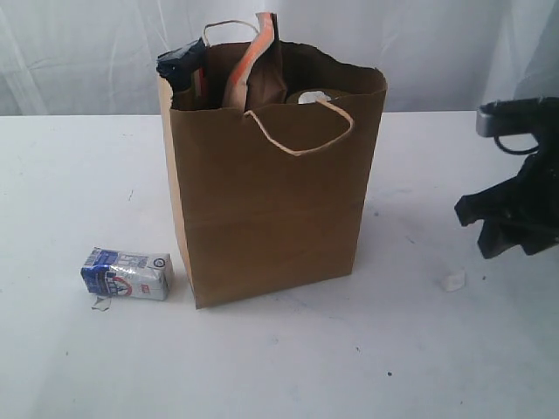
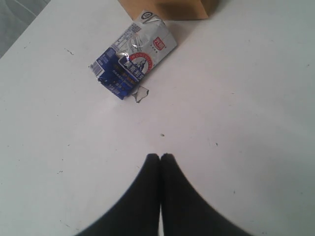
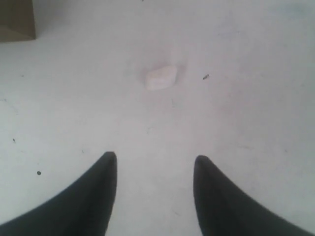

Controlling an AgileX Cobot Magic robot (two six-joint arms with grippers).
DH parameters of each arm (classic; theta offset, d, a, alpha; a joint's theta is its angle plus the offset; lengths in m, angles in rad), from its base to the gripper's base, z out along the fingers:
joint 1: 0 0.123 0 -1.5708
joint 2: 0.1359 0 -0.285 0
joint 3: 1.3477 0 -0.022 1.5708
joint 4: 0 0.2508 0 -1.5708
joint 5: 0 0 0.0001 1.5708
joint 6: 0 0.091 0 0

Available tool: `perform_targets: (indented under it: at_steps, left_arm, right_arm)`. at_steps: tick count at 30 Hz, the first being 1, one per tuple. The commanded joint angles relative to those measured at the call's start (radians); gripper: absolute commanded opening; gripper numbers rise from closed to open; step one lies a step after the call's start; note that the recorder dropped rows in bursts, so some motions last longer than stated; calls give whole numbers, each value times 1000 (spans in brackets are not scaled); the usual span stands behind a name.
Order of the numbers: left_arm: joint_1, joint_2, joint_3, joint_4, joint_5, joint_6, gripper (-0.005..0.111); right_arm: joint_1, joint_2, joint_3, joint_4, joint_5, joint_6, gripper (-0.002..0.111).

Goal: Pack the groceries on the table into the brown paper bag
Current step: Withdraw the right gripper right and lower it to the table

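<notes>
Left gripper point(image 2: 160, 156) hung shut, empty, nearer the small blue-white carton point(image 2: 133, 61), lying flat on the surface left of the brown paper bag point(image 1: 271, 201).

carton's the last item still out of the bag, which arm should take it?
Left, probably. The small blue-white carton lies on the table left of the brown paper bag, ahead of the left gripper, whose fingers are shut. The right gripper is to the right of the bag.

Side-on exterior, perhaps low; downward wrists
</notes>
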Motion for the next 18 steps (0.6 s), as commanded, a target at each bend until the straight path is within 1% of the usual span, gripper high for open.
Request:
perform_targets:
  at_steps: [1, 2, 9, 12, 18]
  left_arm:
    - [2, -7, 5, -3, -1, -6, 0]
    - [2, -7, 5, -3, -1, -6, 0]
    - [2, -7, 5, -3, -1, -6, 0]
    - [2, -7, 5, -3, -1, -6, 0]
    - [2, -7, 5, -3, -1, -6, 0]
  right_arm:
    - [-6, 87, 14, 8, -63, -17, 58]
    - [-3, 108, 14, 14, -81, -17, 60]
    - [33, 241, 14, 19, -193, -17, 60]
    - [33, 290, 14, 19, -240, -17, 60]
    - [33, 375, 14, 19, -277, -17, 60]
